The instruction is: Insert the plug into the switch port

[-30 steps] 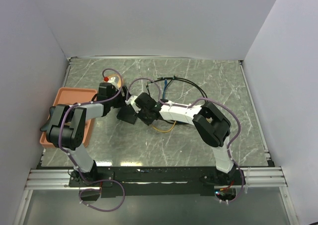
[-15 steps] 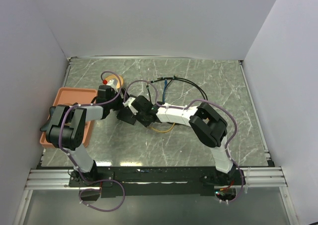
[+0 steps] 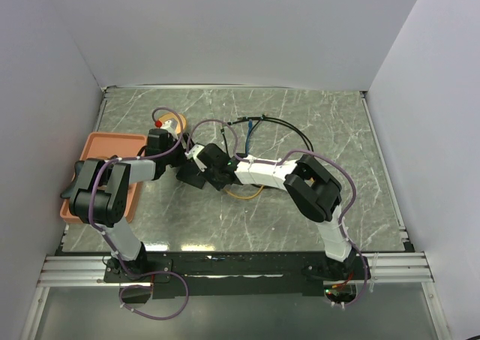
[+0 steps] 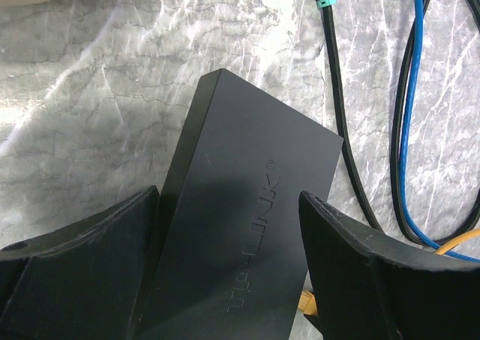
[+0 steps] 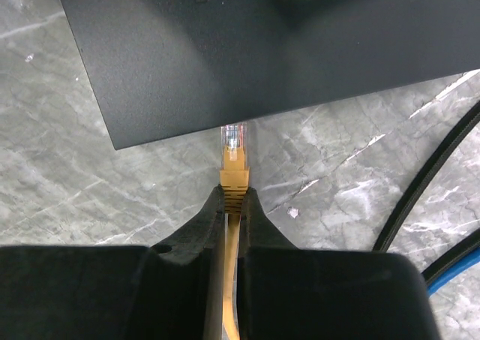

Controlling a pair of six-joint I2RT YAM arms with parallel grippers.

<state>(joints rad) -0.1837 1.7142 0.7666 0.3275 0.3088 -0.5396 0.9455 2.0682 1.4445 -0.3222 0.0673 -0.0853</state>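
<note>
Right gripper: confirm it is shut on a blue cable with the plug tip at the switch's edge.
Wrong in one respect: the cable in the right gripper is orange, not blue. The right wrist view shows it pinched just behind the plug, whose clear tip is at the switch's edge.

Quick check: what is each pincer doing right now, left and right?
Left pincer: wide open and not gripping the switch, one finger to each side.
Right pincer: closed, holding the plug by its orange boot.
</note>
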